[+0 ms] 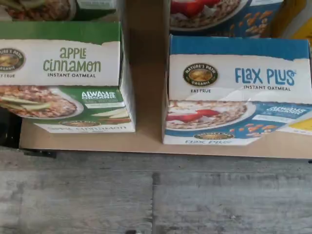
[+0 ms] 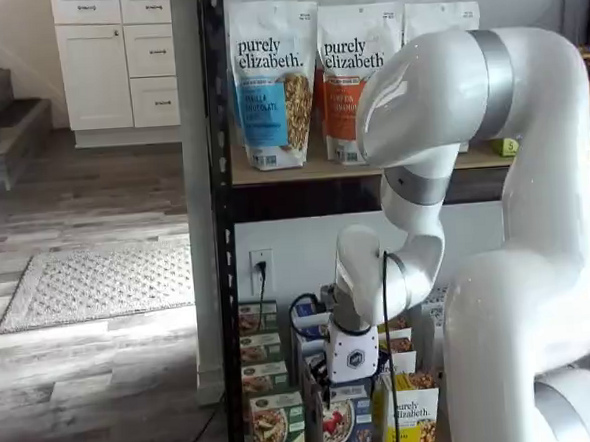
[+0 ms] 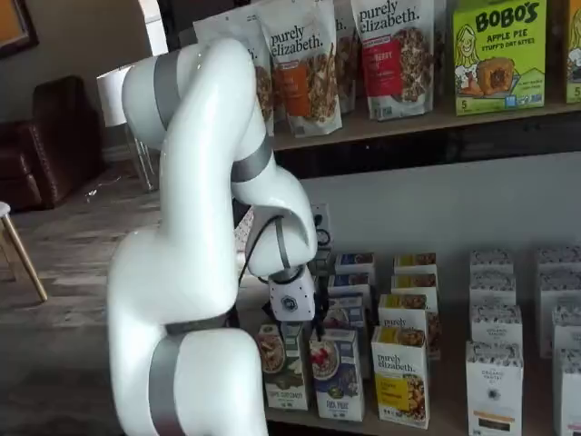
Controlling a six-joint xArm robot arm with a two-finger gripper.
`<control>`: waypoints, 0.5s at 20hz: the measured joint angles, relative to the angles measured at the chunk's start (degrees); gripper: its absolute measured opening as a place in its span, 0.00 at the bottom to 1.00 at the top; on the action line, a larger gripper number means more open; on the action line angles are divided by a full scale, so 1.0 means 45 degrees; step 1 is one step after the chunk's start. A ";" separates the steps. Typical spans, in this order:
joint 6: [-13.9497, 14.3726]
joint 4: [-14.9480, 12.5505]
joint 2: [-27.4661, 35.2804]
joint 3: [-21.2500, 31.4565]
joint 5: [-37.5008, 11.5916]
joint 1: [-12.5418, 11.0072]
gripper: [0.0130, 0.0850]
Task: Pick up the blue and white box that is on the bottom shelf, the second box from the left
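The blue and white box (image 1: 239, 87) reads "Flax Plus"; the wrist view shows its top and its front with a bowl of red berries. It stands upright at the front of the bottom shelf (image 1: 146, 141), beside the green-fronted "Apple Cinnamon" box (image 1: 63, 78). In both shelf views the same blue box (image 2: 344, 423) (image 3: 338, 374) sits just below my gripper (image 2: 347, 386) (image 3: 295, 325). The gripper hangs above the front row and holds nothing. Its fingers are mostly lost against the boxes behind them; the jaws stand wide.
A yellow "purely elizabeth" box (image 3: 401, 374) stands right of the blue one, with more rows behind and white boxes (image 3: 495, 381) further right. Tall granola bags (image 2: 275, 82) fill the tier above. A black upright post (image 2: 223, 225) frames the rack's left side. Grey wood floor (image 1: 146, 195) lies before the shelf.
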 joint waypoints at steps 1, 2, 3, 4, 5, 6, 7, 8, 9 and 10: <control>-0.0198 0.0199 0.0057 -0.0055 -0.0006 0.0000 1.00; -0.0428 0.0431 0.0124 -0.0124 -0.0006 -0.0002 1.00; -0.0617 0.0609 0.0210 -0.0210 -0.0003 -0.0022 1.00; -0.0839 0.0808 0.0316 -0.0312 -0.0003 -0.0052 1.00; -0.0999 0.0936 0.0436 -0.0431 0.0013 -0.0088 1.00; -0.1126 0.1040 0.0531 -0.0519 0.0015 -0.0113 1.00; -0.1243 0.1137 0.0636 -0.0615 0.0007 -0.0142 1.00; -0.1387 0.1256 0.0745 -0.0719 0.0002 -0.0165 1.00; -0.1488 0.1330 0.0876 -0.0847 0.0004 -0.0199 1.00; -0.1556 0.1358 0.1016 -0.0998 0.0026 -0.0241 1.00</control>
